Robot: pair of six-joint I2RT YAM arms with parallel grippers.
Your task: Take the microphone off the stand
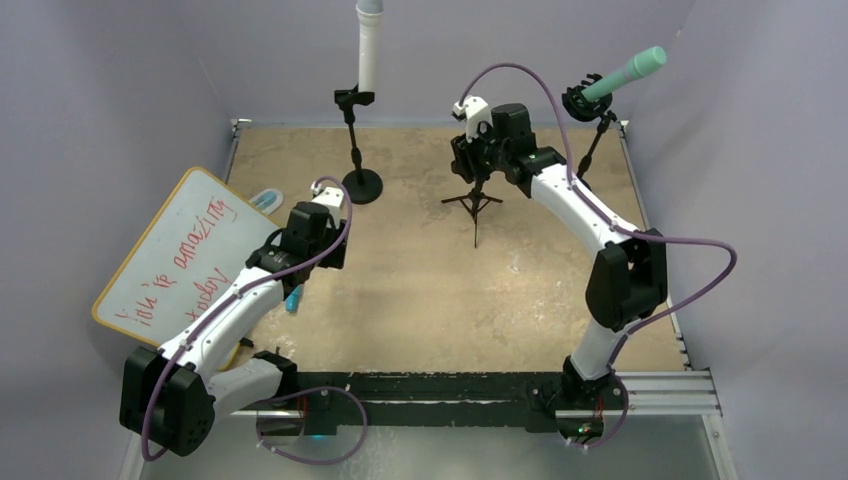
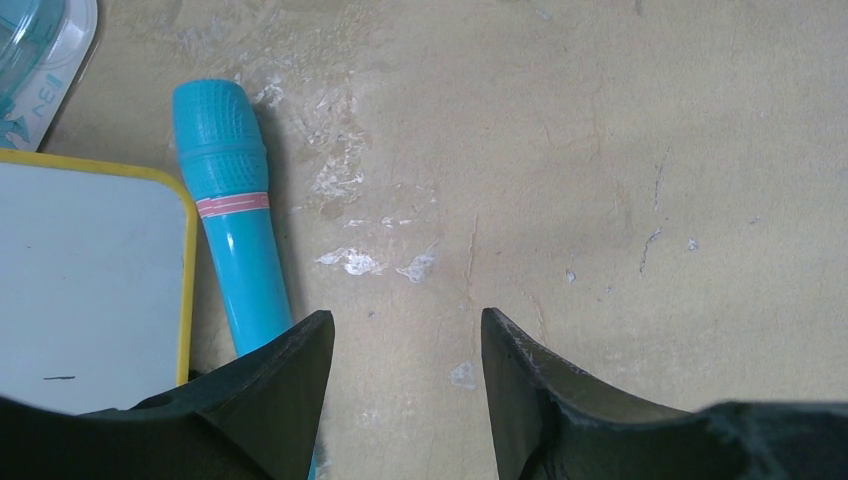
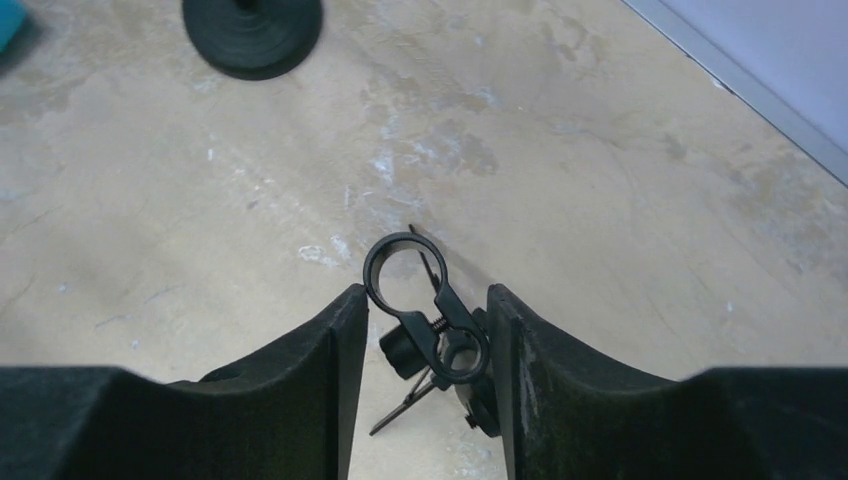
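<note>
A blue microphone lies flat on the table beside the whiteboard; it also shows in the top view. My left gripper is open and empty, hovering just to the right of the microphone's handle. It sits over the table's left side in the top view. My right gripper is partly open around the empty black clip of the small tripod stand, with the clip between its fingers. The clip's ring holds nothing. In the top view my right gripper sits on top of that tripod.
A whiteboard with a yellow rim lies at the left. A round-base stand at the back holds a white microphone. A stand at the back right holds a green microphone. A plastic pack lies near the whiteboard.
</note>
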